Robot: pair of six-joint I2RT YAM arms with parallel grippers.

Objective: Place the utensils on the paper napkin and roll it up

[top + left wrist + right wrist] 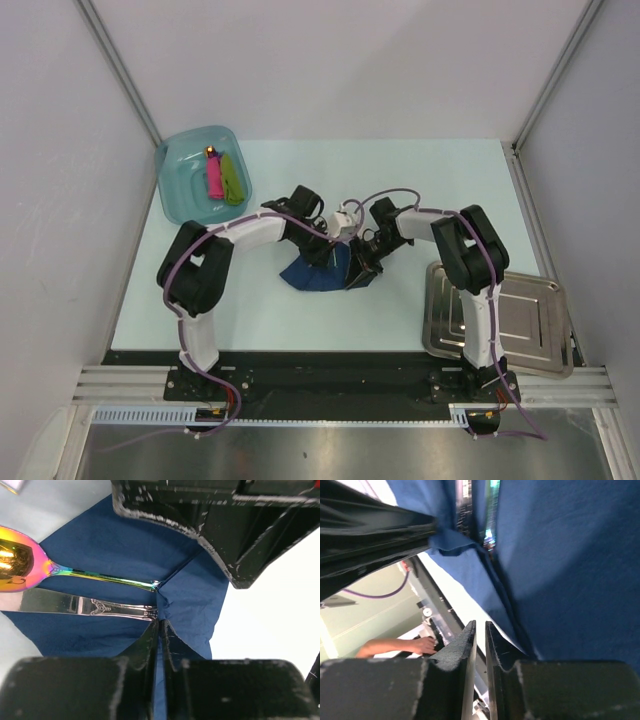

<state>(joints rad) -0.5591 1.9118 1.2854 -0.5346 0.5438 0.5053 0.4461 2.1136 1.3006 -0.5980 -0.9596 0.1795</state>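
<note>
The navy paper napkin [308, 276] lies mid-table, partly folded up. In the left wrist view the napkin [110, 545] carries two utensils: a spoon [20, 562] with a shiny orange-gold and pink bowl, and a silver engraved handle [75, 605]; their far ends run under a fold. My left gripper [160, 626] is shut on a pinched fold of the napkin, and shows from above too [325, 256]. My right gripper [480, 628] is shut with a thin empty slit between the fingers, and the napkin [560, 565] hangs against its right finger. From above it [356, 272] sits at the napkin's right edge.
A pale teal tub [180, 180] at the back left holds a pink rolled napkin, a lime-green rolled napkin and a small orange-gold piece [211, 152]. A steel tray [510, 320] lies at the front right. A person's hand [415, 645] shows beyond the table.
</note>
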